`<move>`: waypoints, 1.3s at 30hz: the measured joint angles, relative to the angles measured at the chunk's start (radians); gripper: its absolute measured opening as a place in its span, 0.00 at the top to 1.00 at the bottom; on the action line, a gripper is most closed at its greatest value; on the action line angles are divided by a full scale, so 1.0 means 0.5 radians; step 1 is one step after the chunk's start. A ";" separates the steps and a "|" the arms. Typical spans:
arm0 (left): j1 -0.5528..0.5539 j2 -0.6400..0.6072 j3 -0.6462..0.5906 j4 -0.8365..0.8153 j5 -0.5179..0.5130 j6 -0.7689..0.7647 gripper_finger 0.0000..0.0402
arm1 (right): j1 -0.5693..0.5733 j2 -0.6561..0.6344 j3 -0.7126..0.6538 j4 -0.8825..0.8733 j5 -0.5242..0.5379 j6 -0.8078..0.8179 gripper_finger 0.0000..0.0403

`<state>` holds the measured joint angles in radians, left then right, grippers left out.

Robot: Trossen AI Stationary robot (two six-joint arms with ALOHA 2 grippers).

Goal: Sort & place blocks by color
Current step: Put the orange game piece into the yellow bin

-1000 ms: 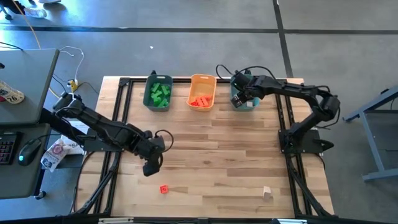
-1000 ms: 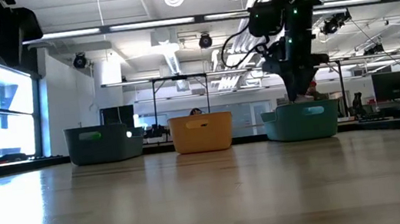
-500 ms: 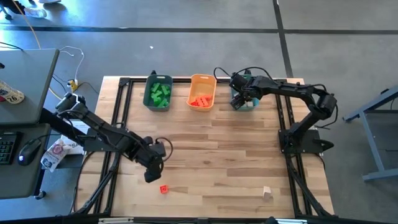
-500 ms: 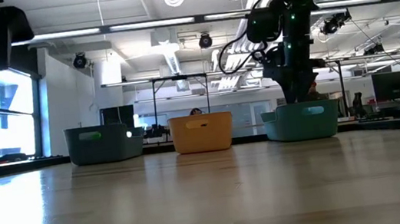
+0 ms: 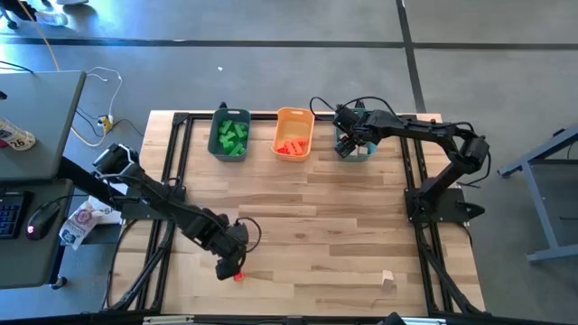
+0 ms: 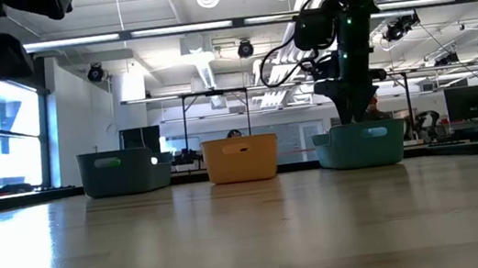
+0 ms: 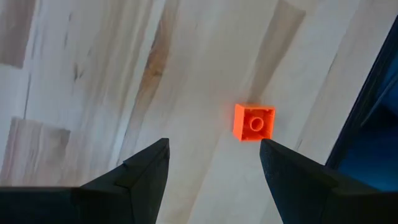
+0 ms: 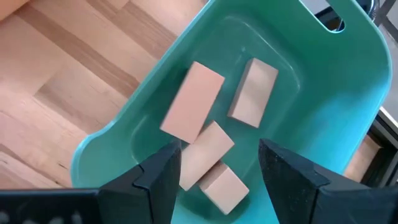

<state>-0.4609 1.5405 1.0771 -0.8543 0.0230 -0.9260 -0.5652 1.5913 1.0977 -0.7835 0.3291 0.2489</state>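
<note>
Left hand (image 7: 211, 165) spread above red-orange block (image 7: 254, 122); right hand (image 8: 214, 165) spread over teal bin (image 8: 323, 93).

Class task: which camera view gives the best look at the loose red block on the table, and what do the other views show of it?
The left wrist view: the red block shows large and unobstructed on the wood beyond the open left gripper, its hollow underside visible. In the high view it is only a small speck partly hidden by that gripper. The low view and right wrist view do not show it.

Overhead camera looks straight down on the whole table (image 5: 343, 217); the low one sights level along it toward three bins. Each wrist camera peers closely downward, sharing red block (image 7: 254, 122) and teal bin (image 8: 323, 93) with overhead
</note>
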 joint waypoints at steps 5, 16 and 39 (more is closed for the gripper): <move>-0.077 0.071 0.000 0.134 -0.008 0.034 0.41 | 0.000 0.000 0.000 0.002 -0.001 0.002 0.50; -0.222 0.229 0.001 0.333 -0.104 -0.048 0.41 | 0.000 -0.001 0.000 0.025 -0.022 0.008 0.50; -0.276 0.538 0.001 0.490 -0.145 -0.011 0.42 | 0.000 -0.002 0.000 0.099 -0.051 0.008 0.50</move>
<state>-0.5987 1.8095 1.0775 -0.6092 -0.0497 -0.9314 -0.5652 1.5902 1.0977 -0.7338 0.3036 0.2531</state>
